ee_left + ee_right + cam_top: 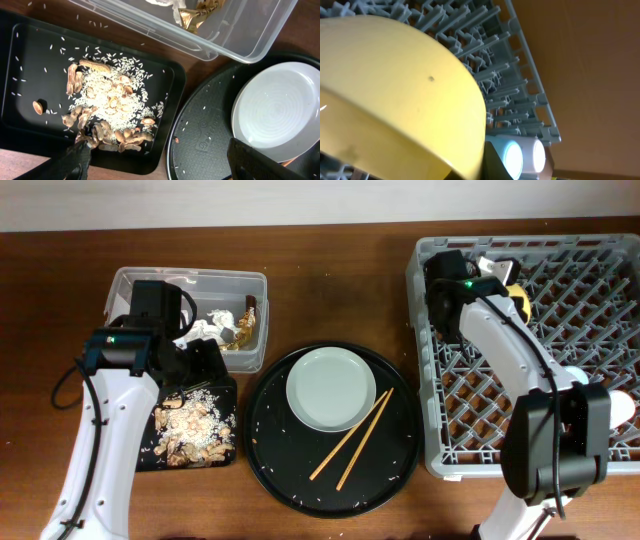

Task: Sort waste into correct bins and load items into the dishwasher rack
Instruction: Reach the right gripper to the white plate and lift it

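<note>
Brown wooden surface (330,250) carries everything. Left fingers (260,162) hang wide apart and empty above the shallow black tray (25,75), where food scraps (111,105) lie. Right fingers (497,288) grip the yellow bowl (395,90) inside the dishwasher rack (424,410), near one corner. The plate (331,388) and chopsticks (352,440) lie on the round black tray (280,470).

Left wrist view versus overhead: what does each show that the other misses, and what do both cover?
Left wrist only: the left gripper open, and the scraps resolved into single peanut shells and rice grains. Overhead only: the dishwasher rack and the right gripper at the yellow bowl. Both: the plate, the shallow black tray, the clear tub holding the gold wrapper, and the round black tray.
</note>
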You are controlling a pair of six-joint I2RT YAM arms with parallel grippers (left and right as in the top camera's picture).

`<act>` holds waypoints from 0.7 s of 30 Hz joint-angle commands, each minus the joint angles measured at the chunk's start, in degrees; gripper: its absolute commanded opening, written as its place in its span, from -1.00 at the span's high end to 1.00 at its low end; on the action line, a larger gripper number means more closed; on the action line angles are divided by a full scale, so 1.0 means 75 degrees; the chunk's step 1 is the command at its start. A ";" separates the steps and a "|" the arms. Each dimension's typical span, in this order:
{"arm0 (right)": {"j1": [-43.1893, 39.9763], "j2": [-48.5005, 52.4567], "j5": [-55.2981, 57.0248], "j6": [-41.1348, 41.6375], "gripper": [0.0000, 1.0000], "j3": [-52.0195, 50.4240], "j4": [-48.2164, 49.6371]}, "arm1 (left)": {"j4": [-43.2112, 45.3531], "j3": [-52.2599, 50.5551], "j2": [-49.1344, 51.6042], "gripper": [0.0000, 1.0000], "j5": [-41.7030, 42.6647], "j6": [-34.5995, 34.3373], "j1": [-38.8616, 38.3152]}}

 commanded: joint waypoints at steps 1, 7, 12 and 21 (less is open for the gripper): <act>0.0131 0.0052 -0.1536 0.0600 0.92 -0.0254 -0.0705 | 0.0015 0.0041 -0.0067 -0.73 0.0082 -0.0073 0.0035; 0.0131 -0.0731 -0.3232 0.0624 0.80 -0.0108 -0.1215 | 0.0012 0.0041 -0.0067 -0.73 0.0082 -0.0070 0.0035; 0.0131 -0.2066 -0.4584 0.0291 0.31 -0.0050 -0.1338 | 0.0012 0.0041 -0.0067 -0.73 0.0079 -0.0070 0.0032; 0.1591 -0.1897 -0.8786 -0.1454 0.04 -0.0111 -0.0799 | -0.0006 0.0041 -0.0067 -0.93 0.0079 -0.0070 0.0032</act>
